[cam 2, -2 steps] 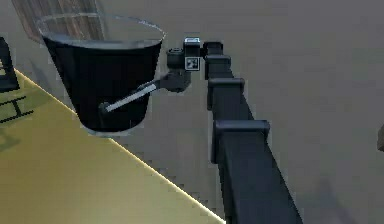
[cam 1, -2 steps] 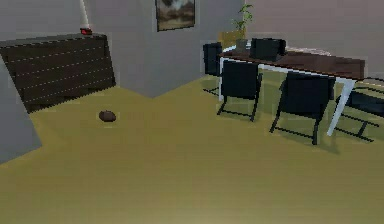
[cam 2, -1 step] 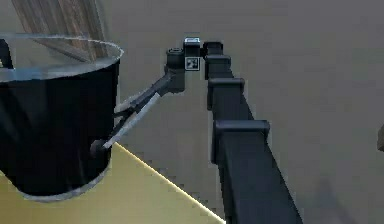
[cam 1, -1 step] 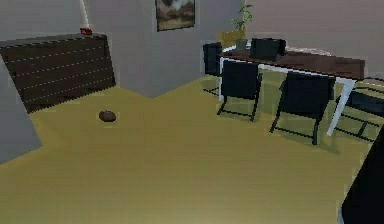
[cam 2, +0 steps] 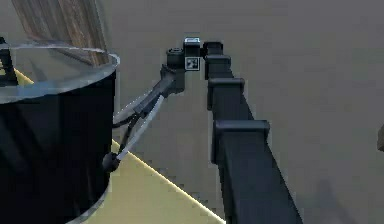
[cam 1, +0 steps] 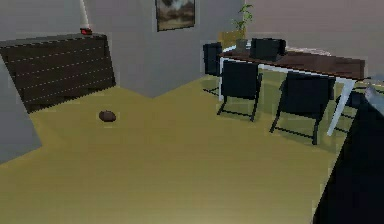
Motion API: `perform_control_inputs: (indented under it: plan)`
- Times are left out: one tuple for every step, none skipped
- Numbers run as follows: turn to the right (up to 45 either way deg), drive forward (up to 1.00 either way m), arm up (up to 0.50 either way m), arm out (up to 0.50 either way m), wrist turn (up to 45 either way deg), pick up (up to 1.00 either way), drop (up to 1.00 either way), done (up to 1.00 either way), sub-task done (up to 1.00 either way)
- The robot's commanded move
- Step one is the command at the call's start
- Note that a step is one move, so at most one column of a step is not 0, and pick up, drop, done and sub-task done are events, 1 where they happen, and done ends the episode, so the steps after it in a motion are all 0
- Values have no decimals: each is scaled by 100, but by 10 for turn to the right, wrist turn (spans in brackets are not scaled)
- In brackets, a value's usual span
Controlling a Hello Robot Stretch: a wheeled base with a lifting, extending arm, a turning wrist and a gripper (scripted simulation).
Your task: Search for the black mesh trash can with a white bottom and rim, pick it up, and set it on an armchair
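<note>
My biggest worry is the trash can (cam 2: 50, 130) itself. Its black mesh body with white rim and bottom is right at the far end of the gripper (cam 2: 115, 145), whose thin fingers end at the can's side wall. I cannot tell whether the gripper has the can or only reaches it, nor whether the can's base is off the yellow floor. A wide, light can taken by one wall would likely swing or slip if I turned the base fast. Next down, the dining table (cam 1: 320, 63) and its black chairs (cam 1: 240, 80) stand beyond the can, so a careless turn with the arm (cam 2: 240, 150) stretched out could knock the can into them. Those seats read to me as plain dining chairs, so I judge the armchair is yet to be found. The dresser (cam 1: 65, 70) is well apart from the can and no threat. The small brown lump (cam 1: 108, 116) on the floor, also well apart from the can, might catch a wheel, and I can't make out what it is. The can's far-left side and lowest part are cut off at the arm side view's edges.
</note>
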Motion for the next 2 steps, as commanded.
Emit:
perform_control_inputs:
  plan:
    - [0, 0, 0, -34, 0, 0, 0, 0, 0]
    - [-30, 0, 0, 0, 0, 0, 0, 0, 0]
